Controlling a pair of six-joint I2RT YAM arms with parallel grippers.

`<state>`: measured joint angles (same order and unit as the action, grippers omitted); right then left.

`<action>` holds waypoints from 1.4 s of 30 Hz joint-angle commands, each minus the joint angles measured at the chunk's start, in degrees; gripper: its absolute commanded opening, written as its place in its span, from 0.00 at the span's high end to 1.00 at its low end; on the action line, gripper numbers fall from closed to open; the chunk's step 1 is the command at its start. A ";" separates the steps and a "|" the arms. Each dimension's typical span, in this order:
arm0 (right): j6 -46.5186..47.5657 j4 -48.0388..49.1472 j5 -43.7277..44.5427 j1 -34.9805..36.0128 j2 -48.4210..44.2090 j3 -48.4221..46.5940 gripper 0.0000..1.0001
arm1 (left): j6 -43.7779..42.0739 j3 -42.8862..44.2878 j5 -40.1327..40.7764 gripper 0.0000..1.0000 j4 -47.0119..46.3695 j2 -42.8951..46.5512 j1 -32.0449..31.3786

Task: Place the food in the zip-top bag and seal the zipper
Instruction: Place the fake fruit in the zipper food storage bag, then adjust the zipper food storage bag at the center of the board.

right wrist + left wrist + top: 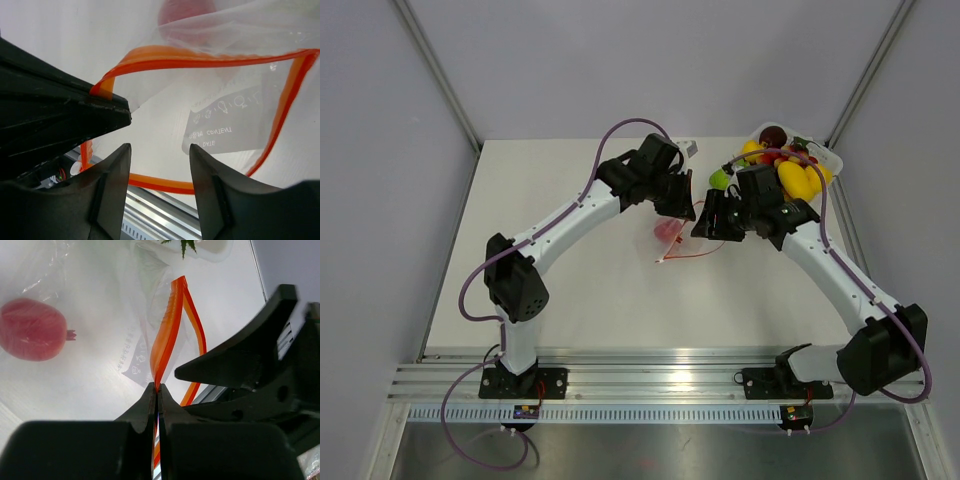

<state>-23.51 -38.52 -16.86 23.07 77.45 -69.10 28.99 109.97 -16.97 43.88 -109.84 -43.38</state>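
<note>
The clear zip-top bag [672,238] lies mid-table between both grippers, with one red fruit [32,329] inside; the fruit also shows in the right wrist view [184,12]. My left gripper [157,388] is shut on the orange-red zipper [167,337] at one end of the bag's mouth and shows from above [678,212]. The two zipper strips [200,56] stand apart, so the mouth is open. My right gripper [160,152] is open and empty, just before the mouth, above the lower strip [160,183]. It faces the left gripper from the right [706,222]. The white label [225,130] shows.
A white tray [832,160] at the back right holds several toy fruits, yellow [798,180], red and dark ones, with a green one [719,178] at its left edge. The aluminium rail [660,385] runs along the near edge. Grey walls enclose the table.
</note>
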 commanded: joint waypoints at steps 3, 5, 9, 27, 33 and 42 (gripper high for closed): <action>-1.19 1.17 8.41 0.57 -7.75 -1.21 0.40 | 0.27 -2.39 -1.31 1.00 -2.57 2.53 0.75; -1.10 -0.58 13.59 0.48 -8.54 -1.30 0.32 | 0.27 -2.66 -1.40 1.00 -3.01 2.96 0.84; -2.07 -3.31 19.14 0.57 -7.32 -1.30 0.15 | 0.10 -2.57 -1.13 1.00 -2.75 3.23 0.92; -9.01 6.70 7.55 0.48 -5.12 11.44 0.54 | 1.15 -5.55 -1.13 1.00 -4.85 5.87 1.98; -9.54 8.46 6.14 1.27 -2.39 10.30 0.93 | 1.24 -7.40 0.09 1.00 -4.86 7.36 2.07; -7.17 7.41 3.68 1.80 -1.96 1.79 1.00 | 0.98 -11.72 7.82 1.00 -1.52 16.75 4.00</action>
<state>-32.32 -33.47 -10.50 23.99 75.55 -61.95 29.91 97.25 -12.91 42.89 -99.44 -40.51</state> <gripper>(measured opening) 0.025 0.007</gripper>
